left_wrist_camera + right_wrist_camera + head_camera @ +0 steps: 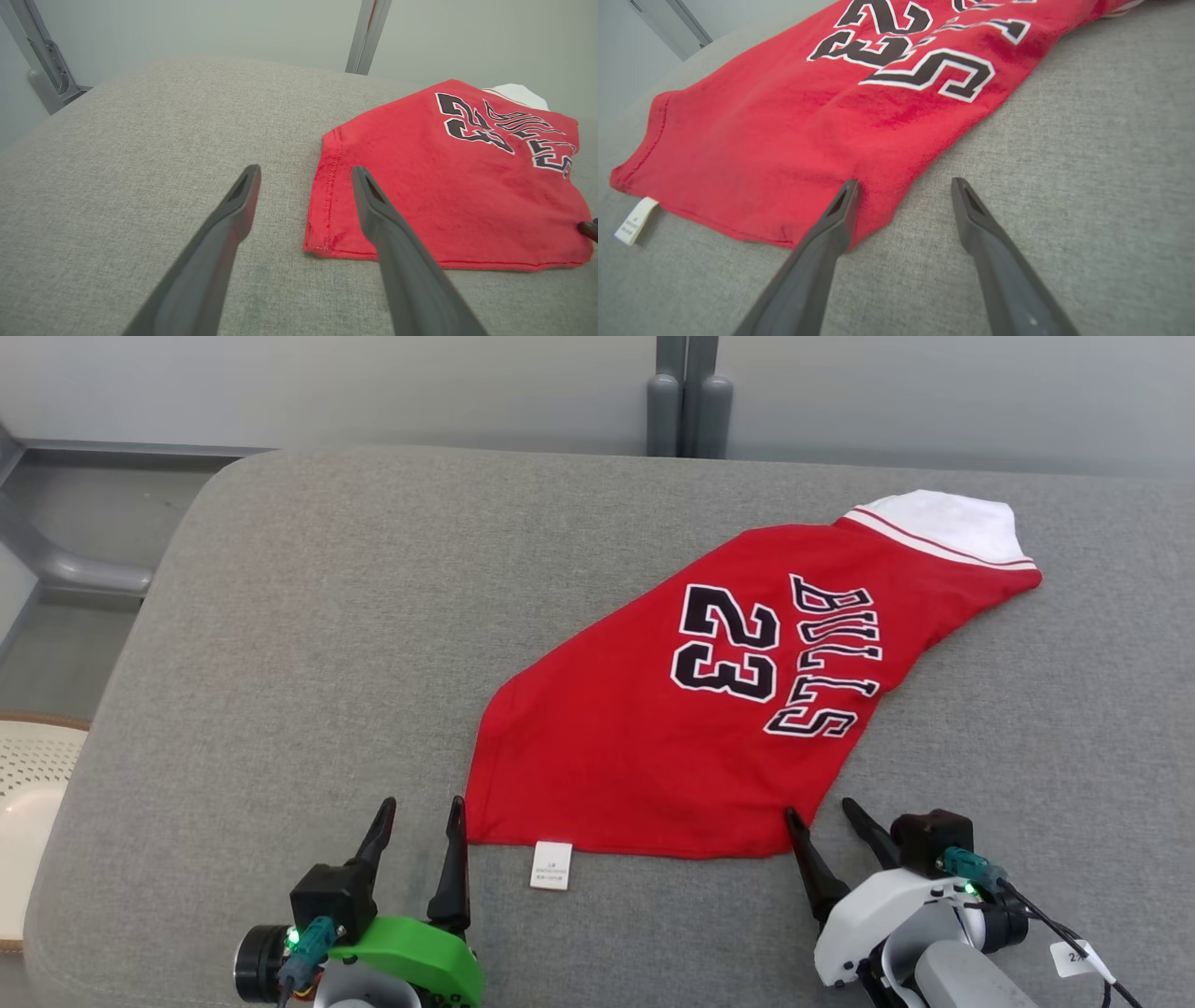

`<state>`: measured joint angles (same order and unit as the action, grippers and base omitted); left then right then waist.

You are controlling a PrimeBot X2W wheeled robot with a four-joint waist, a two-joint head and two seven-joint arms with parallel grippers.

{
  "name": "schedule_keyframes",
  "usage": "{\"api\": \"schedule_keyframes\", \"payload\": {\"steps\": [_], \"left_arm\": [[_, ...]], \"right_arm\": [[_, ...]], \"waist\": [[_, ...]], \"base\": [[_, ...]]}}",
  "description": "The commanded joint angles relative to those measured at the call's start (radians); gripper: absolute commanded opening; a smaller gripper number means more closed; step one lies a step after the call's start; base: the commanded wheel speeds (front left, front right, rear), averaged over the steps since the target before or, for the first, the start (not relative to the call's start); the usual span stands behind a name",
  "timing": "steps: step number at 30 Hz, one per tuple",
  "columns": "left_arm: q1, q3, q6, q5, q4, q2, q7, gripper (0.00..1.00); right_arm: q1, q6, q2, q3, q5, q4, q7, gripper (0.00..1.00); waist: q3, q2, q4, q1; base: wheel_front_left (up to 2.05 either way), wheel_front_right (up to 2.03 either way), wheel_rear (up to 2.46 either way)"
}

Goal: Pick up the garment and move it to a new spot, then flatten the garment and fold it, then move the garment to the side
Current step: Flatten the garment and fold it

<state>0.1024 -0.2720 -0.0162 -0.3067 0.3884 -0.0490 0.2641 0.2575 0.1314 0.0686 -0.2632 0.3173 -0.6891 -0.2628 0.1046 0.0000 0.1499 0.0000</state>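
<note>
The garment (709, 709) is a red jersey with black "23" and "BULLS" lettering and a white part at its far right end, lying flat and slanted on the grey cushion (327, 635). A white label (551, 865) sticks out from its near hem. My left gripper (422, 807) stands open just left of the near left corner of the garment (420, 186). My right gripper (820, 810) is open at the near right corner, its left finger over the edge of the garment (784, 140). Nothing is held by either.
The cushion's left edge drops to a grey metal frame (75, 569) and a pale perforated object (28, 784) at the far left. A grey post (689, 397) stands behind the cushion against the wall. A wide stretch of bare cushion lies left of the jersey.
</note>
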Motion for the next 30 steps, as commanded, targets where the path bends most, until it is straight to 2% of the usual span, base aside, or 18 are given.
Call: {"api": "schedule_keyframes", "payload": {"steps": [1, 2, 3, 4, 10, 16, 23, 27, 28, 29, 30], "left_arm": [[-0.005, 0.003, 0.000, 0.005, -0.003, -0.003, 0.000, 1.00], [-0.006, 0.005, -0.001, 0.006, -0.005, -0.003, 0.000, 1.00], [-0.007, 0.006, 0.001, 0.009, -0.007, -0.003, 0.000, 1.00], [-0.007, 0.007, 0.002, 0.010, -0.007, -0.003, 0.000, 1.00], [-0.011, 0.005, 0.001, -0.002, -0.017, -0.003, 0.000, 1.00], [-0.001, -0.029, -0.008, -0.030, -0.016, -0.003, 0.000, 1.00], [0.021, -0.085, -0.020, -0.063, -0.025, -0.003, 0.000, 1.00], [0.036, -0.119, -0.030, -0.088, -0.033, -0.002, 0.000, 1.00], [0.040, -0.128, -0.031, -0.094, -0.036, -0.002, 0.000, 1.00], [0.045, -0.135, -0.034, -0.098, -0.040, -0.002, 0.000, 1.00], [0.049, -0.141, -0.035, -0.102, -0.042, -0.002, 0.000, 1.00]], "right_arm": [[0.017, -0.002, -0.001, 0.000, 0.009, -0.020, -0.002, 1.00], [0.022, -0.002, -0.003, -0.001, 0.010, -0.027, -0.002, 0.80], [0.031, -0.002, -0.004, 0.004, 0.015, -0.033, -0.002, 0.18], [0.036, -0.002, -0.003, 0.004, 0.015, -0.031, -0.002, 0.00], [0.074, -0.002, 0.030, 0.028, -0.001, 0.078, -0.002, 0.00], [0.192, -0.001, 0.088, -0.032, -0.054, 0.125, -0.002, 0.00], [0.415, -0.001, 0.131, -0.120, -0.103, -0.034, 0.010, 0.00], [0.529, -0.001, 0.145, -0.111, -0.128, -0.167, 0.009, 0.00], [0.554, -0.001, 0.150, -0.105, -0.138, -0.194, 0.008, 0.15], [0.579, -0.001, 0.150, -0.095, -0.141, -0.230, 0.006, 0.40], [0.598, -0.001, 0.151, -0.087, -0.149, -0.254, 0.005, 0.89]], "waist": [[0.005, 0.0000, 0.034, 0.0000], [0.005, 0.0000, 0.040, 0.0000], [0.009, 0.0000, 0.049, 0.0000], [0.010, 0.0000, 0.053, 0.0000], [0.019, 0.0000, 0.087, 0.0000], [0.031, 0.0000, 0.161, 0.0000], [0.082, 0.0000, 0.296, 0.0000], [0.121, 0.0000, 0.363, 0.0000], [0.130, 0.0000, 0.374, 0.0000], [0.138, 0.0000, 0.386, 0.0000], [0.145, 0.0000, 0.393, 0.0000]], "base": [[0.00, 0.00, 0.00], [0.00, 0.00, 0.00], [0.00, 0.00, 0.00], [0.00, 0.00, 0.00], [0.00, 0.00, 0.00], [0.00, 0.00, 0.00], [0.00, 0.00, 0.00], [0.00, 0.00, 0.00], [0.00, 0.00, 0.00], [0.00, 0.00, 0.00], [0.00, 0.00, 0.00]]}}
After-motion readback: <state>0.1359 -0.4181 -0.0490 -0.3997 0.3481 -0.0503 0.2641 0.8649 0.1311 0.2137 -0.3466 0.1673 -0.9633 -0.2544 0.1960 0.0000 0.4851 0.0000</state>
